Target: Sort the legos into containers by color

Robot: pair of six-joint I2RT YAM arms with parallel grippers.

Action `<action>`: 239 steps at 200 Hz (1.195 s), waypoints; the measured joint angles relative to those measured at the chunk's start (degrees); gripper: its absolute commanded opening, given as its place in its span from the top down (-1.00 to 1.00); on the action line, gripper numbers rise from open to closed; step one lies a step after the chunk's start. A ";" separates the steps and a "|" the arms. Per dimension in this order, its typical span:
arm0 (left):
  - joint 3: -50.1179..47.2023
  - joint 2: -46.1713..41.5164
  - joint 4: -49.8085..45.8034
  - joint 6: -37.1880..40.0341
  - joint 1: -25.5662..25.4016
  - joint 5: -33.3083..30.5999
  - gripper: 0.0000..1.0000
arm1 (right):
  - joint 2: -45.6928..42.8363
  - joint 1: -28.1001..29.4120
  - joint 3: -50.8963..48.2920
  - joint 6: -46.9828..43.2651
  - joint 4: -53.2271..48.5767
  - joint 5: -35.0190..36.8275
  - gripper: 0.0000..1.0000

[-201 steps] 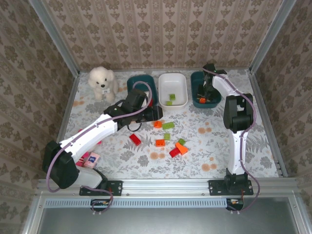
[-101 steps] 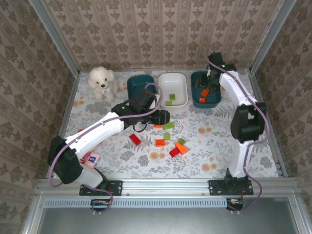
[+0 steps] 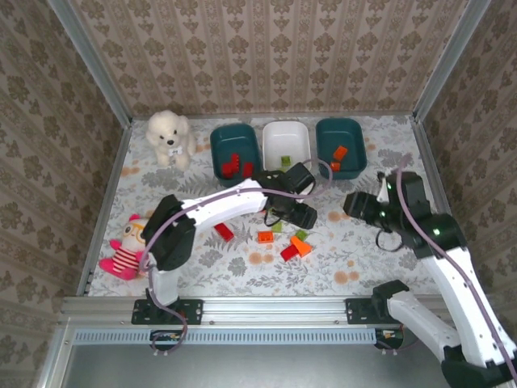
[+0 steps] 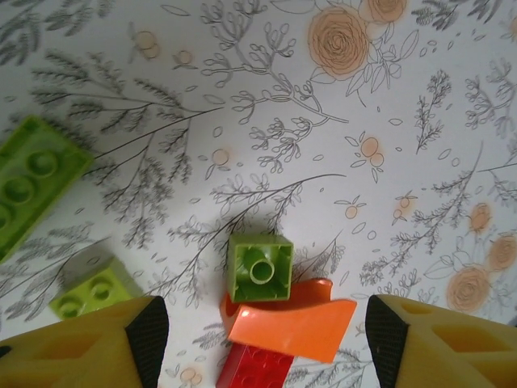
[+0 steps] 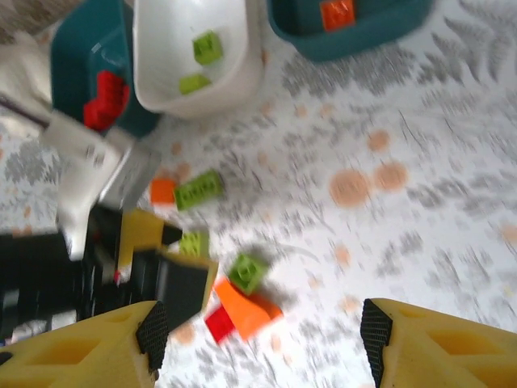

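While the right gripper (image 3: 354,203) hovers wide and empty near the worktop's right edge and the left gripper (image 4: 264,335) hangs equally spread over the mid-worktop lime lego (image 4: 259,267), which touches an orange lego (image 4: 295,323), a straight descent pinching only the lime one seems wisest, bound for the white container (image 3: 287,124) at the far edge.

Beige damask-patterned wallpaper walls (image 3: 266,48) are enclosing the space on three sides, with silver aluminium frame posts (image 3: 90,65) running up the back corners. A white tabletop printed with grey foliage and orange roses (image 3: 355,259) is lying under soft, even light, and a silver aluminium rail (image 3: 275,305) is edging its near side.
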 measured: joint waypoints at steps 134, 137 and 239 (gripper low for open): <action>12.20 14.99 -12.70 0.24 -3.54 -4.42 -0.27 | -11.50 0.00 4.11 1.86 -14.36 0.44 -0.39; 12.20 15.10 -12.70 0.22 -3.54 -4.46 -0.25 | -11.47 0.00 4.11 1.86 -14.36 0.46 -0.39; 13.05 17.55 -12.17 1.07 -3.52 -5.97 0.36 | -10.93 0.00 4.11 1.90 -14.12 0.22 -0.37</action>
